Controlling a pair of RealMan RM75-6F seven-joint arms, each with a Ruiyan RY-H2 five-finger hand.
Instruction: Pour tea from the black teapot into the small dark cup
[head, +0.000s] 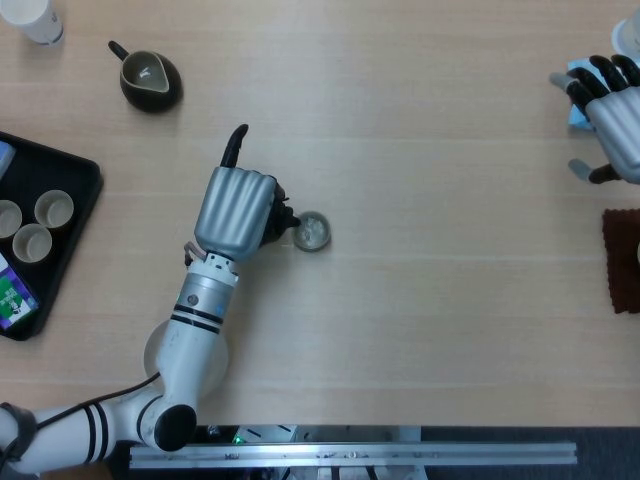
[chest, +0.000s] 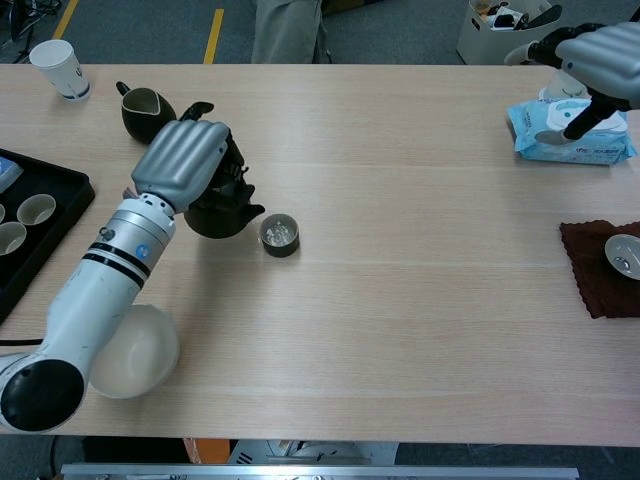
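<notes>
My left hand (head: 234, 211) (chest: 181, 165) grips the black teapot (chest: 221, 210), which is mostly hidden under it in the head view; only its handle (head: 235, 145) and spout side (head: 284, 218) show. The pot stands nearly level, its spout pointing at the small dark cup (head: 312, 232) (chest: 279, 235) just to its right. The cup sits on the table and holds liquid. No stream runs from the spout. My right hand (head: 610, 115) (chest: 595, 60) hovers far off at the right edge, fingers apart, holding nothing.
A dark pitcher (head: 150, 79) (chest: 147, 112) stands behind the teapot, a paper cup (chest: 60, 68) at far left. A black tray (head: 75, 205) with pale cups lies left. A white bowl (chest: 137, 352) sits under my left forearm. A tissue pack (chest: 570, 140) and brown cloth (chest: 598, 265) lie right.
</notes>
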